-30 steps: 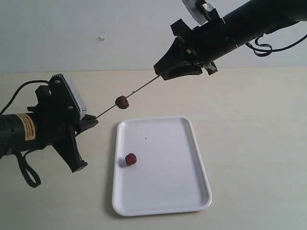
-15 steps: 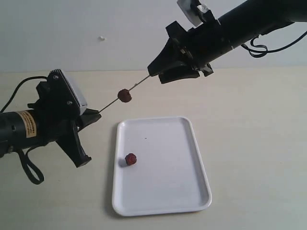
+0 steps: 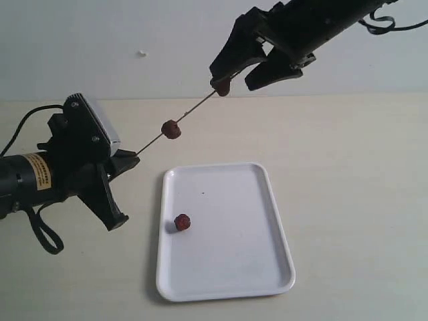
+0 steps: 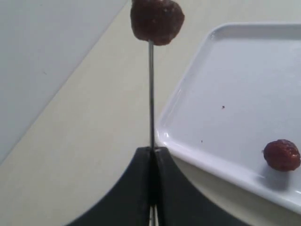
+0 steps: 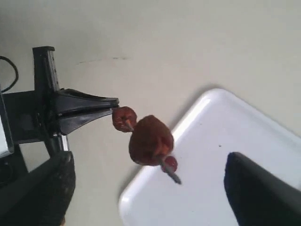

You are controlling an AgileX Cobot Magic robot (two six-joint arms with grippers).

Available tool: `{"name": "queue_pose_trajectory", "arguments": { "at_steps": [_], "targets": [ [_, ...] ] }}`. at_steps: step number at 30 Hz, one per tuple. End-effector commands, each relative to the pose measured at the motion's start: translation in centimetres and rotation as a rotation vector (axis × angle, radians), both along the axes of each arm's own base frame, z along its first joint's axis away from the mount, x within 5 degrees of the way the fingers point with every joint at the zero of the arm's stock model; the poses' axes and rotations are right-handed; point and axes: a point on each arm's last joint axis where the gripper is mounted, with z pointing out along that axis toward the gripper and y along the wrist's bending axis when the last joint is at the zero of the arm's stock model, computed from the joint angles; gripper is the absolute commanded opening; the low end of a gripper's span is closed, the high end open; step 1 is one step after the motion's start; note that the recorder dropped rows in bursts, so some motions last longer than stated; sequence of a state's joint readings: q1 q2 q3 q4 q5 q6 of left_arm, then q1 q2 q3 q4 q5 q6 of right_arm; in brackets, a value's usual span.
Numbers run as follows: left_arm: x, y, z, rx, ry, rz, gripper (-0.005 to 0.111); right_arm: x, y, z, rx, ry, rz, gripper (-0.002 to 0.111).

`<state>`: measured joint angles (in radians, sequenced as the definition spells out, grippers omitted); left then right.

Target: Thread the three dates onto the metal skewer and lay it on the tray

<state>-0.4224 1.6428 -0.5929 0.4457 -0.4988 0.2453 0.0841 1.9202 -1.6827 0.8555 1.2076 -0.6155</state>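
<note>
**Ann:** There's the left gripper (image 3: pixel 131 160), parked off the ten o'clock corner of the tray (image 3: pixel 234 241), its fingers pinched tight together on the butt of the metal skewer (image 3: pixel 194 111).

**Ben:** And the rod slants up from that grip toward two o'clock, clear of the table (image 3: pixel 348 200). The first date (image 3: pixel 171 129) is threaded about halfway along it.

**Ann:** The second date (image 3: pixel 222 86) sits right at the far end. The right wrist view shows the tip poking out through it.

**Ben:** Up there, beyond the tray's twelve o'clock, hangs the right gripper (image 3: pixel 236 79), fingers (image 5: pixel 42 188) spread wide, one on either side of that end fruit. In its own camera neither finger touches it. In the exterior view the upper fingertip looks just beside it, and contact cannot be told.

**Ann:** The third date (image 3: pixel 182 222) lies loose on the tray, near the rim at nine o'clock, well apart from the skewer.

**Ben:** The tray itself lies flat on the table, its long side running twelve to six.
</note>
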Motion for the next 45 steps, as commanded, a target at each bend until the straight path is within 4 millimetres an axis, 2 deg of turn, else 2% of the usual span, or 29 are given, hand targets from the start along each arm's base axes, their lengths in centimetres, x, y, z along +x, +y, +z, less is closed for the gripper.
{"name": "queue_pose_trajectory", "arguments": {
  "at_steps": [1,10,16,21,24,28,33,37,39,41,43,45],
  "targets": [
    [0.0,-0.1,0.1,-0.028,0.010,0.020,0.000,-0.3,-0.9,1.9,-0.105,-0.117,-0.054,0.082],
    [0.1,-0.1,0.2,-0.109,0.068,0.072,0.000,-0.2,-0.9,2.8,-0.090,-0.158,-0.103,0.078],
    [0.2,-0.2,0.5,-0.218,0.099,0.127,0.000,-1.1,-1.1,5.2,-0.098,-0.276,-0.110,0.078],
    [0.1,-0.7,1.5,-0.351,0.034,0.085,0.000,-1.9,-1.2,6.5,-0.097,-0.314,-0.102,0.076],
    [0.3,-0.2,1.4,-0.384,0.023,0.098,0.000,-2.8,-1.2,7.9,-0.097,-0.362,-0.096,0.073],
    [-0.3,0.2,2.1,-0.528,-0.037,0.062,0.000,-4.2,-1.3,9.8,-0.095,-0.415,-0.086,0.073],
    [-0.6,0.0,2.2,-0.583,-0.019,0.037,0.000,-4.9,-1.3,10.3,-0.096,-0.415,-0.058,0.073],
    [-1.4,-0.7,2.5,-0.577,-0.030,-0.097,0.000,-5.1,-1.2,9.9,-0.098,-0.380,-0.025,0.073],
    [-1.0,-0.3,2.3,-0.587,-0.016,-0.020,0.000,-5.3,-1.1,9.6,-0.100,-0.350,0.001,0.073],
    [-0.1,0.7,1.8,-0.600,0.031,0.157,0.000,-5.4,-1.0,9.0,-0.107,-0.303,0.037,0.073],
    [0.6,2.2,1.2,-0.624,0.084,0.365,0.000,-5.6,-0.8,8.0,-0.105,-0.245,0.046,0.073],
    [1.0,3.4,1.0,-0.630,0.108,0.468,0.000,-5.9,-0.2,6.5,-0.127,-0.203,0.066,0.073]
  ]
}}
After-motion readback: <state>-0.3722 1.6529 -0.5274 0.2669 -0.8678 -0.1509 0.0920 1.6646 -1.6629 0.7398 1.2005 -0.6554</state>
